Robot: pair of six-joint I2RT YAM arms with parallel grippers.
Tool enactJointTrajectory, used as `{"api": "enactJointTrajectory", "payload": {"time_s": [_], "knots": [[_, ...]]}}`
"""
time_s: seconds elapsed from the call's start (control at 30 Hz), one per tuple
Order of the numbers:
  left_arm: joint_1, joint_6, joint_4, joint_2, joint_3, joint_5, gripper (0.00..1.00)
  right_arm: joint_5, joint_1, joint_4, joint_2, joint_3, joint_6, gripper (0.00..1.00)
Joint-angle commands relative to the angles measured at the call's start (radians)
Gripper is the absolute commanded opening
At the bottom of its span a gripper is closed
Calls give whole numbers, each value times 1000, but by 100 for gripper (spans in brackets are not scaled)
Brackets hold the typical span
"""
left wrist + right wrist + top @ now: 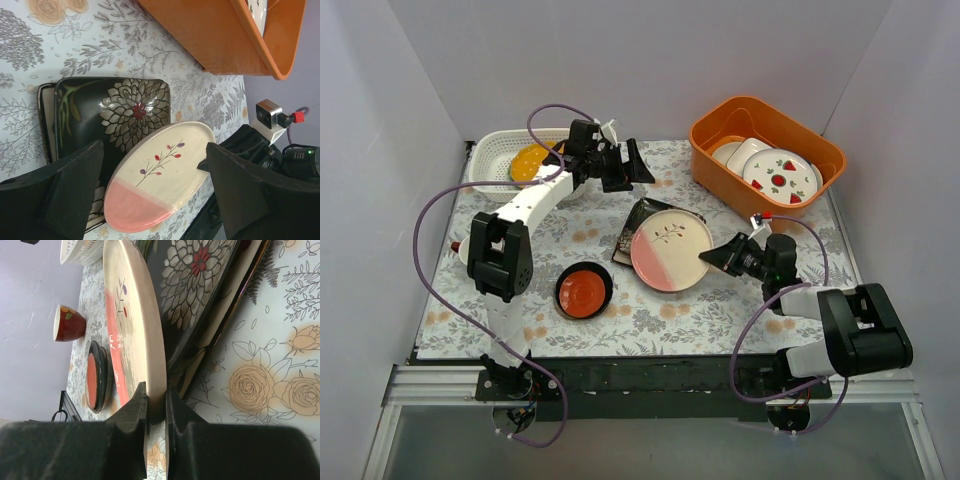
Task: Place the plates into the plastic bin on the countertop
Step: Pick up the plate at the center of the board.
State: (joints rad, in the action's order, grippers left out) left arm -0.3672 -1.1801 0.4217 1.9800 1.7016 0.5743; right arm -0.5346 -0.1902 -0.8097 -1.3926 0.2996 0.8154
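Your right gripper is closed on the rim of the pink round plate, one black finger on each face of its edge. This plate is smooth, glazed ceramic: cream over most of its face, a pink band along one side, and a thin painted sprig with small red and purple leaves. It lies partly over the dark floral square plate, near the middle of the countertop.

The square plate is glossy black with rounded corners, a large pale many-petalled flower with a red centre, and green leaves. Beneath it, the edge of a cream square plate shows.

To the left sits a small round red dish with a dark rim, apart from the stack. In the right wrist view a small red cup with a pale inside stands beyond it.

Your left gripper is wide open and holds nothing; its matte black fingers frame the two plates in its wrist view. It hangs just beside the plastic bin at the far left, a white basket with rounded corners and perforated walls, holding a yellow plate.

At the far right stands a solid orange tub of white plates with red strawberry marks.

The countertop is a flat, pale surface printed with grey ferns and orange flowers.
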Motion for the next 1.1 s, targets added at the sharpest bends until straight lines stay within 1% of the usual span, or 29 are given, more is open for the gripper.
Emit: {"api": "enactJointTrajectory", "payload": {"time_s": [0.0,0.1,0.27,0.43,0.47,0.63,0.7,0.87,1.07], "knots": [[-21,37,11,20,44,90,82,-28,3,-115,110,13,33,1],[-21,40,9,36,50,119,82,-13,3,-66,173,12,27,1],[-21,31,-9,51,55,217,81,16,9,23,257,12,-1,1],[-21,25,-43,59,47,303,79,-16,26,21,267,10,10,1],[-21,27,-49,60,46,338,79,-22,28,11,264,6,16,1],[-21,16,-77,85,35,397,76,-56,48,-55,264,-28,57,1],[-21,19,-75,92,36,397,76,-62,52,-83,265,-40,77,1],[-22,46,-55,105,38,351,75,-73,55,-89,291,-48,91,1],[-27,48,-37,144,56,372,75,-73,61,-71,323,-53,90,1]]}}
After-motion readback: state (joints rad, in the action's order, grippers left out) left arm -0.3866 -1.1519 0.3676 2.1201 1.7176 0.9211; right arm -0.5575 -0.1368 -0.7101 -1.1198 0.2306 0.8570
